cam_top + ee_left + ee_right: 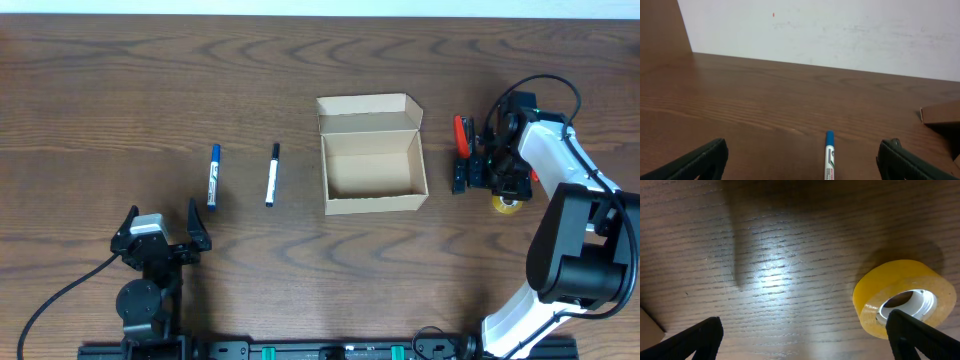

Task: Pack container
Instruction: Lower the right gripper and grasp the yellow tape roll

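Tape (875, 305) is sitting off-centre beneath the right gripper (802, 330), whose wide, empty jaws are risking clipping and skidding it, while the left gripper (803, 152) is also gaping empty.

The overhead view looks straight down on the dark brown wooden desk (100, 80). The left wrist view sits low, facing level across it toward a white wall (840, 30), and shares the blue-capped white marker (829, 155) and a corner of the tan cardboard box (940, 112) with overhead. The right wrist view peers steeply down from close, sharing the yellow tape roll (890, 287).
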Tool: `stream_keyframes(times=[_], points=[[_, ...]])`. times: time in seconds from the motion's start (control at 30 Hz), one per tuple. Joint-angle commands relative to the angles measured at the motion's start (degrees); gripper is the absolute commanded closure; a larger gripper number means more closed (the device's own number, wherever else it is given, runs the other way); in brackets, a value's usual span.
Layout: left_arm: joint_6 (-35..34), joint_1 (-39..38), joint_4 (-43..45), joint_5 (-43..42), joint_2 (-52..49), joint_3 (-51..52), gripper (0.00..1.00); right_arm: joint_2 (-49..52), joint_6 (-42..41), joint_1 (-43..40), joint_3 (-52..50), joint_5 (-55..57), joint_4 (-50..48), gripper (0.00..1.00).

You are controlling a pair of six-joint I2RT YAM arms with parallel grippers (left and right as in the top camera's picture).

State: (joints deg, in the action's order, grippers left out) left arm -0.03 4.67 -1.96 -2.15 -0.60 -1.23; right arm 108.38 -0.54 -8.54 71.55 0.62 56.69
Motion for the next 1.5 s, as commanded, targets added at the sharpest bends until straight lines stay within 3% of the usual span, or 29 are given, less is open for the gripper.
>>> stream_keyframes(times=[0.0, 1.47], points=[[0.0, -0.2, -2.4, 1.1, 0.4, 1.0, 0.05, 0.4, 1.5, 0.2, 0.0, 0.8, -0.1, 0.01], [0.0, -0.2, -2.4, 1.1, 0.4, 1.0, 0.05, 0.5, 4.7, -0.1, -0.5, 2.6, -2.1, 0.01]])
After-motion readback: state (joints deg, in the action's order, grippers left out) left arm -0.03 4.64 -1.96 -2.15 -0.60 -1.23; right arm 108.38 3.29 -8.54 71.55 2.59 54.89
